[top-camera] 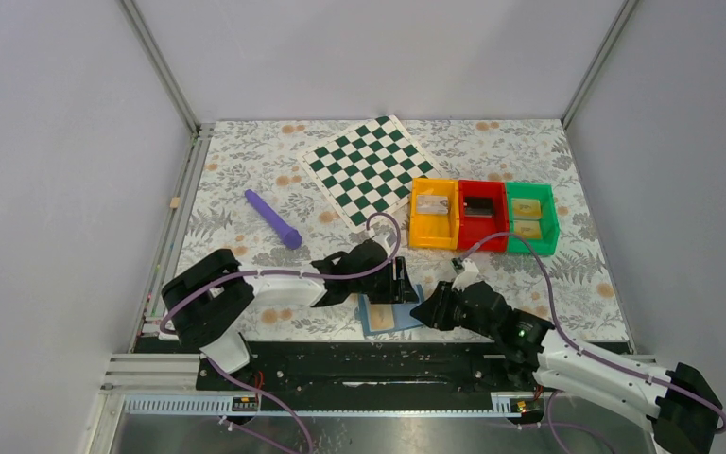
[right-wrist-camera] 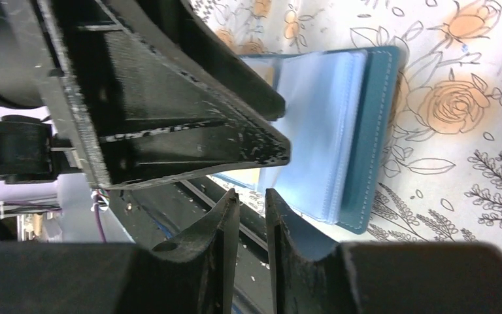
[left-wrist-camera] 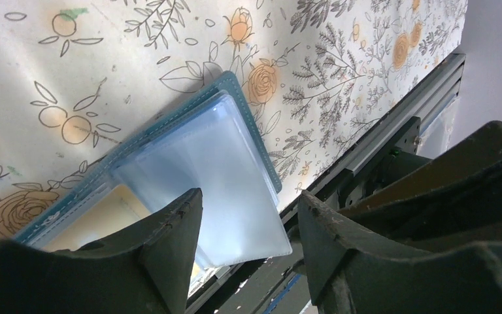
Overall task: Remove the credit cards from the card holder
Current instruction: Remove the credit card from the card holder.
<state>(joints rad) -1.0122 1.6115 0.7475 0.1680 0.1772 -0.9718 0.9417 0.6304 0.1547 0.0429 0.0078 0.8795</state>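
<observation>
Two grippers at the card holder (top-camera: 389, 314), from above: left gripper (top-camera: 403, 280) at its far side, right gripper (top-camera: 433, 308) by its right edge. Lies flat on the table (top-camera: 246, 189), near the front rail.

Left wrist: jaws well apart, straddling a corner of the clear sleeves (left-wrist-camera: 229, 176); contact unclear. Yellow credit card (left-wrist-camera: 98, 219) tucked inside: thin, stiff, likely slippery, best pinched by an exposed edge. Looks floppy, so worth pinning at the blue cover (left-wrist-camera: 248, 98).

Right wrist: fingers (right-wrist-camera: 222, 229) all but together, nothing visible between.

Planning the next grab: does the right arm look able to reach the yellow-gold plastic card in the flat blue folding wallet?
Probably yes: the yellow-gold card lies uncovered, close to the right gripper.
</observation>
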